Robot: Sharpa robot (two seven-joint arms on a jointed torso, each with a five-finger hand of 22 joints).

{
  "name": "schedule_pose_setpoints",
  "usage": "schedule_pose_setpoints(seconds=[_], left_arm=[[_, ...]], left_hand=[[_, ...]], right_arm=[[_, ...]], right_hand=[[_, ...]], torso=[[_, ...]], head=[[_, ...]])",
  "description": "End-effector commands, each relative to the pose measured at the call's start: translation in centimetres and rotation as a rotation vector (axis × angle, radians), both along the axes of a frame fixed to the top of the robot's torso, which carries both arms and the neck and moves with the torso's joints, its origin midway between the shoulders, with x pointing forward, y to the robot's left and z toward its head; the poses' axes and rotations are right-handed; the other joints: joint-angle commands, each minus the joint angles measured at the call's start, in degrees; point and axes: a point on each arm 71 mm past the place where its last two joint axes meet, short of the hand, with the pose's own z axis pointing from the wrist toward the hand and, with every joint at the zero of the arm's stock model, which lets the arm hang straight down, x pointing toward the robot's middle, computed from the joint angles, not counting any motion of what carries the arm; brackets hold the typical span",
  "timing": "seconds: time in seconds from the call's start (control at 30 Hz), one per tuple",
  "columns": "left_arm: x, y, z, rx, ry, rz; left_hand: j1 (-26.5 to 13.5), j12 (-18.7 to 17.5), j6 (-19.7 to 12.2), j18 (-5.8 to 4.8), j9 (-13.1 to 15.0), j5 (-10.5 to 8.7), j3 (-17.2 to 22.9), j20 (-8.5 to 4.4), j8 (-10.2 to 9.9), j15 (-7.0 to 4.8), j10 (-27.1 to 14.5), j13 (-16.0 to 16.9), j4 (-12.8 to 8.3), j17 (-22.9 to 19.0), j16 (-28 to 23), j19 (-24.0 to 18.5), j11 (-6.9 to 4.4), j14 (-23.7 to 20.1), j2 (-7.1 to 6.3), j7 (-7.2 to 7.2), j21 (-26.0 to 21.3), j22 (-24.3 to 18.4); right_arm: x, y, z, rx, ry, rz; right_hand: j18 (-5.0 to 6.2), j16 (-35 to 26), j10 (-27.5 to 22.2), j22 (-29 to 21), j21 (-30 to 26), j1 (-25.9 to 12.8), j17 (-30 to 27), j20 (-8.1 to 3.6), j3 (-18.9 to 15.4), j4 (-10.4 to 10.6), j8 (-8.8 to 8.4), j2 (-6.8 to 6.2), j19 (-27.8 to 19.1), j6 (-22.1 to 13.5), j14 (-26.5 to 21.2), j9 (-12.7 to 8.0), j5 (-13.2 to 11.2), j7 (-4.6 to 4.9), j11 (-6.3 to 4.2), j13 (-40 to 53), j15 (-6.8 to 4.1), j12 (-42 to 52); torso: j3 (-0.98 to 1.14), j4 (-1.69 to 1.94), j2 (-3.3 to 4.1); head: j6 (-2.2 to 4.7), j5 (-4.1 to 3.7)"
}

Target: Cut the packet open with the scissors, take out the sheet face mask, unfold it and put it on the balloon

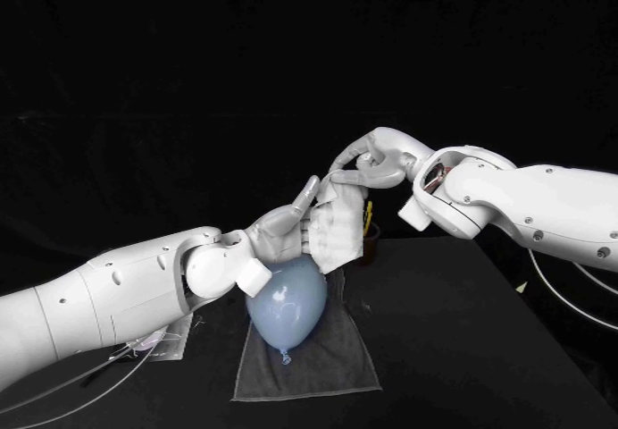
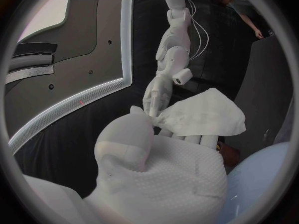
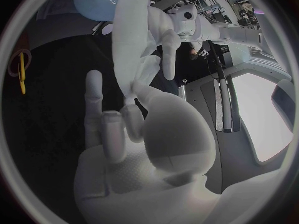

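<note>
The white sheet face mask [image 1: 338,223] hangs partly unfolded in the air between my two hands, above the balloon. My right hand [image 1: 367,166] pinches its upper corner; this pinch also appears in the left wrist view, right hand [image 2: 155,97] on mask [image 2: 206,115]. My left hand [image 1: 288,229] holds the mask's lower left part, its fingers [image 2: 187,137] under the sheet. The pale blue balloon [image 1: 288,304] lies on a grey cloth [image 1: 322,366] just below the left hand. In the right wrist view the mask [image 3: 132,40] stretches away from my right hand [image 3: 124,144] toward the balloon [image 3: 98,2].
Yellow-handled scissors [image 1: 369,214] stand in a dark cup [image 1: 371,245] behind the mask; the scissors [image 3: 22,72] also appear in the right wrist view. A flat packet [image 1: 171,344] lies on the table under my left forearm. The black table [image 1: 463,357] spreads to the right.
</note>
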Motion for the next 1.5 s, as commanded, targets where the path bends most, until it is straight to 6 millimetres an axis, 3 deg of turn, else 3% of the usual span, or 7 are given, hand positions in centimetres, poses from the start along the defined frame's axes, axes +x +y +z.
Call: schedule_pose_setpoints(seconds=[0.03, 0.3, 0.7, 0.87, 1.03, 1.3, 1.5], left_arm=[[-0.3, -0.2, 0.3, -0.041, 0.009, -0.040], [-0.5, -0.3, 0.4, -0.052, 0.010, -0.062], [-0.7, 0.0, 0.4, -0.046, 0.007, -0.079], [-0.8, 0.0, 0.3, -0.034, 0.001, -0.088], [-0.8, 0.0, 0.3, -0.027, -0.003, -0.090], [-0.8, 0.1, 0.3, -0.018, -0.011, -0.089], [-0.8, 0.2, 0.2, -0.006, -0.017, -0.090]], left_hand=[[0.06, 0.30, 0.10, 0.54, 0.01, -0.15, -0.37, 0.00, 0.25, -0.13, 0.40, 0.06, 0.04, 0.11, 0.32, 0.41, 0.00, 0.59, 0.51, 7.00, 0.23, 0.02], [-0.80, 0.07, -0.42, 0.66, 0.00, -0.16, -1.31, 0.01, 0.20, -0.27, 0.02, -0.05, 0.08, 0.22, 0.49, 0.56, -0.07, 1.24, 0.30, 6.92, 0.02, -0.05], [-1.42, -0.06, -2.32, 0.68, -0.26, -0.16, -1.86, 0.02, -0.32, -0.38, -0.77, -0.12, 0.03, 0.27, 0.43, 0.50, -0.23, 1.63, -1.09, 6.39, -0.43, -0.11], [-1.42, -0.03, -2.54, 0.69, -0.21, -0.16, -1.33, 0.02, -0.27, -0.49, -0.77, -0.10, 0.06, 0.30, 0.43, -0.01, -0.40, 1.88, -2.03, 6.13, -0.73, -0.16], [-1.43, -0.01, -2.65, 0.66, -0.20, -0.16, -1.05, 0.03, -0.26, -0.54, -0.64, -0.09, 0.07, 0.30, 0.40, -0.40, -0.58, 1.93, -2.10, 5.93, -0.89, -0.19], [-1.31, 0.03, -2.54, 0.64, -0.12, -0.16, -0.76, 0.03, -0.15, -0.61, -0.43, -0.07, 0.03, 0.30, 0.36, -0.72, -0.71, 1.96, -1.80, 5.85, -1.04, -0.22], [-0.88, 0.06, -2.62, 0.63, -0.08, -0.16, -0.53, 0.03, -0.09, -0.67, -0.20, -0.04, -0.04, 0.31, 0.34, -0.75, -0.76, 2.08, -1.51, 5.71, -1.18, -0.21]], right_arm=[[0.4, -0.2, -0.6, 0.002, 0.053, -0.034], [0.9, -0.6, -1.3, 0.006, 0.093, -0.087], [1.1, -0.9, -2.0, 0.014, 0.123, -0.111], [1.1, -0.9, -2.0, 0.053, 0.131, -0.104], [0.6, -0.4, -2.1, 0.079, 0.154, -0.034], [-0.3, 0.2, -2.3, 0.130, 0.197, 0.032], [0.0, -0.7, -2.3, 0.181, 0.201, -0.009]], right_hand=[[0.09, -0.28, -2.31, -0.40, -0.97, -0.87, 3.11, 1.29, -1.76, 0.78, -3.18, -2.04, -0.44, -4.17, -0.85, -1.77, 0.01, 2.14, 1.95, -0.03, 1.70, -1.66], [0.39, -0.68, -6.16, -1.33, -3.05, -1.86, -0.61, 3.14, -6.17, 3.45, -5.53, -3.27, -1.16, -6.06, -3.66, -2.89, 0.65, 3.61, 3.57, -3.21, 3.30, -3.62], [1.16, -0.24, -5.38, -1.49, -3.66, -0.58, 0.49, 3.58, -7.96, 4.99, -3.93, -1.94, -0.36, -2.56, -2.84, -2.62, 0.92, 2.76, 2.90, -2.90, 2.85, -2.27], [1.33, 0.24, -2.50, -1.18, -3.43, 2.34, 3.17, 2.65, -6.94, 4.78, -1.97, 0.46, 0.96, 1.08, -0.80, -2.45, 0.41, 0.99, 1.31, -0.81, 1.59, 0.00], [1.37, 0.70, 3.28, -0.26, -2.43, 7.49, 8.00, 0.45, -1.75, 0.92, 3.02, 4.80, 2.73, 7.06, 2.40, -0.65, -0.03, -2.14, -1.52, 4.55, -0.94, 4.07], [1.16, 0.86, 6.80, 0.92, -1.55, 4.82, 10.90, -0.73, 3.30, -0.73, 7.59, 4.28, 3.66, 7.40, 4.13, 2.23, -0.02, -2.90, -2.32, 8.51, -1.84, 6.76], [1.08, 0.77, 4.88, 1.17, -1.78, 3.19, 9.89, -0.75, 4.76, -1.11, 8.06, 3.45, 3.41, 4.07, 3.60, 3.45, -0.10, -2.45, -2.05, 6.15, -1.73, 5.03]], torso=[[0.04, 0.05, -0.02], [0.01, 0.02, -0.05], [0.07, 0.01, -0.08], [0.04, 0.00, -0.06], [0.04, 0.04, -0.06], [0.02, 0.06, -0.09], [-0.03, 0.04, -0.10]], head=[[-0.16, -0.03], [0.22, -0.24], [0.90, -0.89], [1.40, -1.25], [1.59, -1.38], [1.64, -1.58], [1.58, -1.61]])
